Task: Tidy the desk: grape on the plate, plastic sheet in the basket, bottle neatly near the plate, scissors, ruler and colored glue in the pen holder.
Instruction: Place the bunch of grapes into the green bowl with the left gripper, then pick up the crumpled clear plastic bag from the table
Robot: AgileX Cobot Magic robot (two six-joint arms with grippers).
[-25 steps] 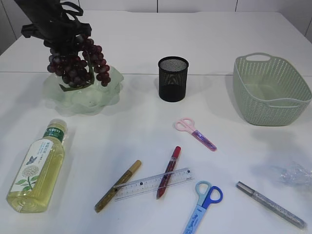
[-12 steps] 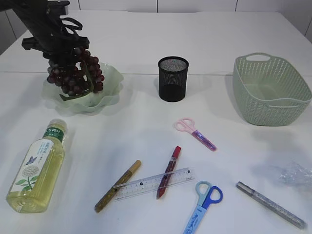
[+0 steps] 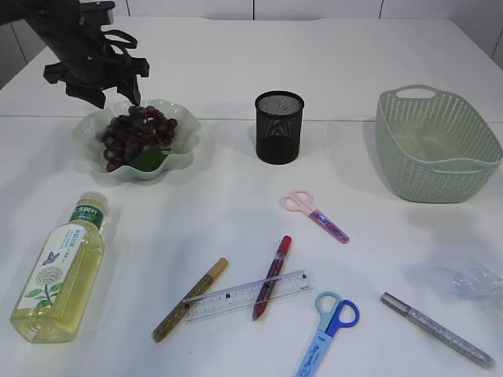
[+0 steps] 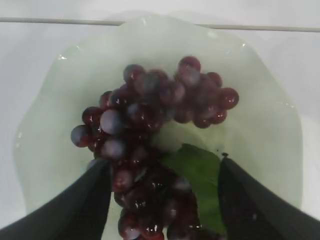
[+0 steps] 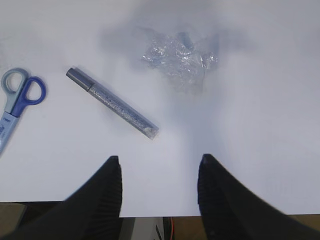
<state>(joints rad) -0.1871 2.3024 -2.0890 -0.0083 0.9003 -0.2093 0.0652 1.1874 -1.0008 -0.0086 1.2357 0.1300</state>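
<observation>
The dark red grape [image 3: 137, 135] bunch lies in the pale green plate [image 3: 179, 153], also close below in the left wrist view as grape [image 4: 150, 107] on plate [image 4: 265, 125]. My left gripper [image 3: 116, 93] hovers just over it, open, its fingers either side of the bunch's lower end [image 4: 164, 165]. My right gripper [image 5: 160, 159] is open and empty over the table's front edge, with the crumpled plastic sheet [image 5: 179, 57] ahead of it. The bottle [image 3: 59, 271] lies on its side at front left. Pink scissors [image 3: 314, 214], blue scissors [image 3: 328, 323], a clear ruler [image 3: 247, 296] and gold [image 3: 190, 298], red [image 3: 272, 276] and silver [image 3: 436, 330] glue pens lie scattered.
The black mesh pen holder [image 3: 278, 127] stands upright at the middle back. The green basket [image 3: 436, 145] sits at the back right. The plastic sheet [image 3: 478, 280] lies near the right edge, beside the silver pen [image 5: 112, 103].
The grape bunch hung from my left gripper over the plate; it has come down into the plate and the jaws have opened off it. The right side is unchanged.
</observation>
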